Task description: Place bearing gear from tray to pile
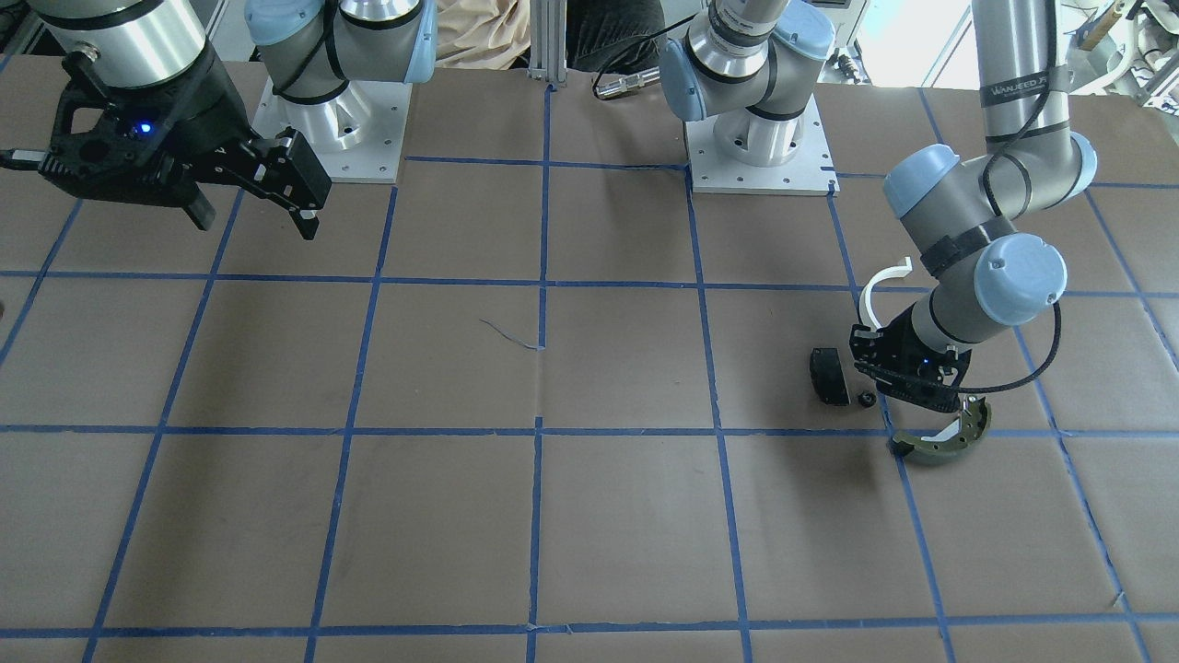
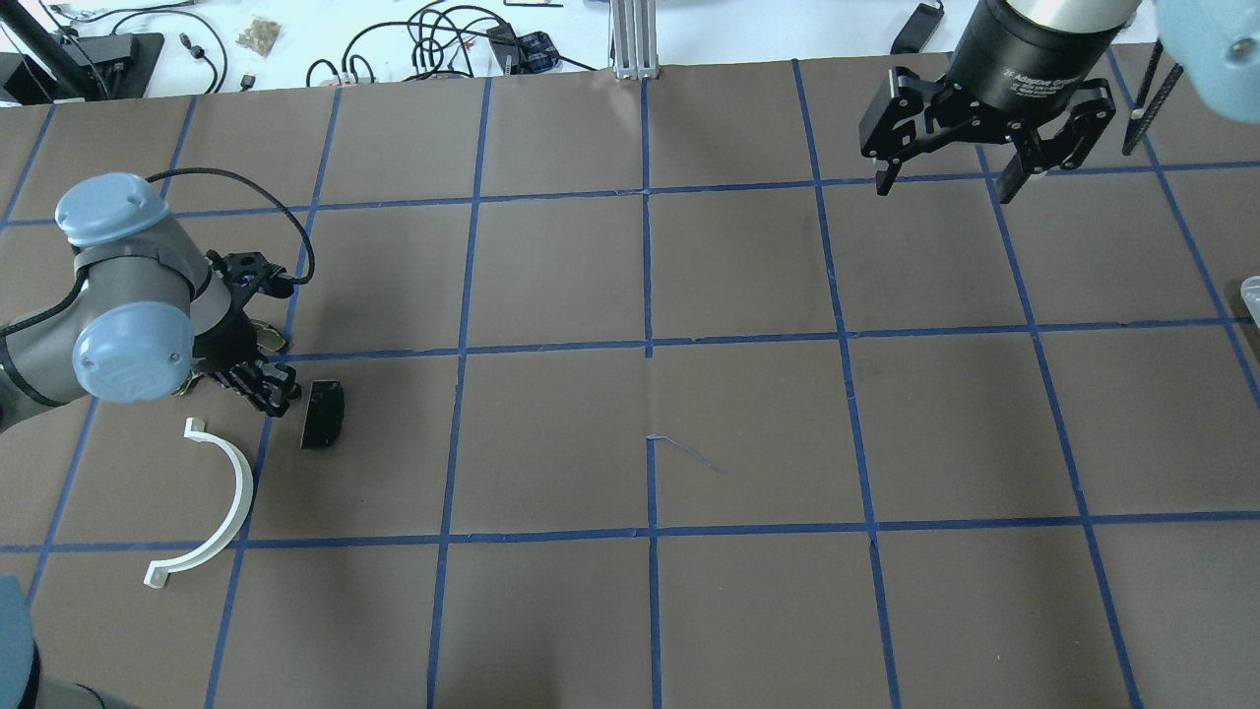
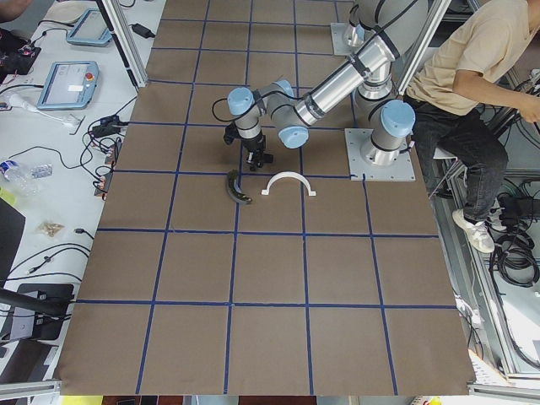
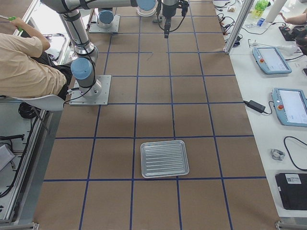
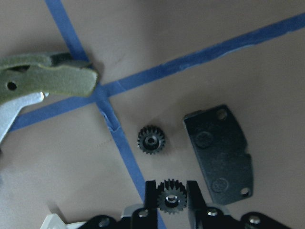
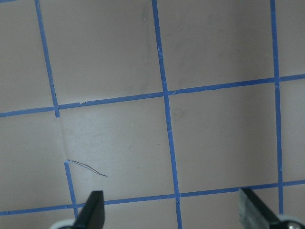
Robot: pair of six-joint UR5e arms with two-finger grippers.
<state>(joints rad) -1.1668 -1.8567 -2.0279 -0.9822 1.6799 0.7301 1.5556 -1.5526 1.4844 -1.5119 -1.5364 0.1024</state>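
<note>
As you look now:
Left gripper (image 5: 171,191): clamped on a gear (image 5: 171,197).
Second gear (image 5: 151,140): on table (image 5: 238,57), beside pad (image 5: 224,152).
Right gripper (image 2: 946,184): wide apart, empty.

1. A bearing gear (image 5: 171,196) sits between the left gripper's (image 5: 171,184) fingers (image 5: 151,193).
2. A second gear (image 5: 151,140) lies on the table (image 5: 214,57), just ahead of the fingertips.
3. The brake pad (image 5: 223,152) lies ahead-right of the gripper, beside that second gear.
4. The brake shoe (image 5: 47,81) lies farther ahead, to the left.
5. The half-ring arc (image 2: 221,502) lies behind the gripper.
</note>
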